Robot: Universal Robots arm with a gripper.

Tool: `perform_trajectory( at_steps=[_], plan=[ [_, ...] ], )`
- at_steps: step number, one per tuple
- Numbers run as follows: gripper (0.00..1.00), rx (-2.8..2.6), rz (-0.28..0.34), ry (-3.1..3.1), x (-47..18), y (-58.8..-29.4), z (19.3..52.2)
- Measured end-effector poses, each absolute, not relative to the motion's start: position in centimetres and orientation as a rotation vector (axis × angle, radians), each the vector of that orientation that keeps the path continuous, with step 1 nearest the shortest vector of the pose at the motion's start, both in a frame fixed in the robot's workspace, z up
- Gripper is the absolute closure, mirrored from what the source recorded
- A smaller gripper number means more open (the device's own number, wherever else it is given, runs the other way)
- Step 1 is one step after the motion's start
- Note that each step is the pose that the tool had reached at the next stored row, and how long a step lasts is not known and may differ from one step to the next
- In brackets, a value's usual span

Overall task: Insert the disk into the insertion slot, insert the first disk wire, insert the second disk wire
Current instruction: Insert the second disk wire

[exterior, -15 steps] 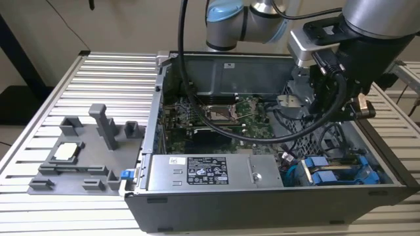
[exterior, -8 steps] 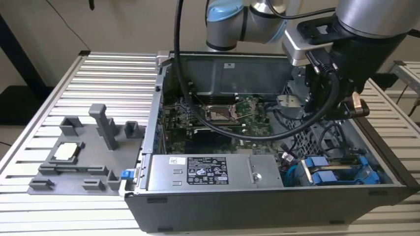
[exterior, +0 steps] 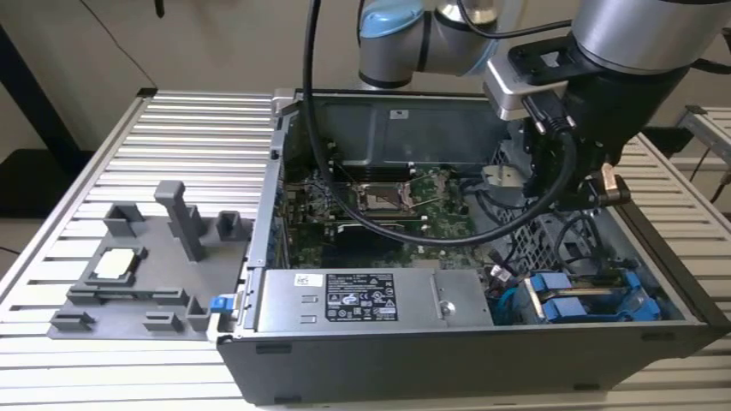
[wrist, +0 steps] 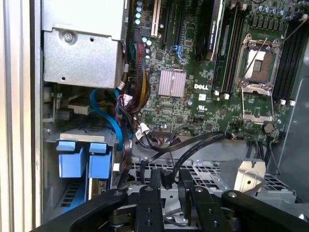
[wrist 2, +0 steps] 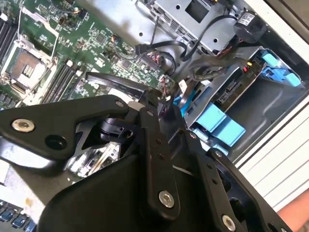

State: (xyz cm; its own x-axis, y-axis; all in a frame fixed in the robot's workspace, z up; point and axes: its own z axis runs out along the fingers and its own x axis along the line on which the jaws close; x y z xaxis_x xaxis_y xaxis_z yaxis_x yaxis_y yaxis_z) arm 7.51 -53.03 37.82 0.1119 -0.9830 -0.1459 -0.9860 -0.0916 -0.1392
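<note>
both wrist views showed the gripper [wrist: 169, 181] part open at a black wire [wrist: 193, 145] inside the computer case [exterior: 457, 351]. the disk [exterior: 588, 304] sat in the insertion slot [exterior: 537, 291] at the case's front corner.

Silver arm [exterior: 639, 34] with pale-blue joint caps, black cables, black screw-studded hand [wrist: 169, 193] linkages.
</note>
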Motion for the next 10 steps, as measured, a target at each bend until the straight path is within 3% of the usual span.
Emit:
perform_trajectory(
  at_steps=[2,4,6,7,10],
  plan=[
    [0.70,-2.183,0.024,1.969,7.49,-53.01,37.80],
    [0.79,-2.183,0.024,1.969,7.48,-53.01,37.81],
    [0.79,-2.183,0.023,1.969,7.48,-53.01,37.80],
    [0.84,-2.184,0.023,1.970,7.48,-53.01,37.80],
    [0.84,-2.184,0.023,1.970,7.48,-53.04,37.81]
  ],
)
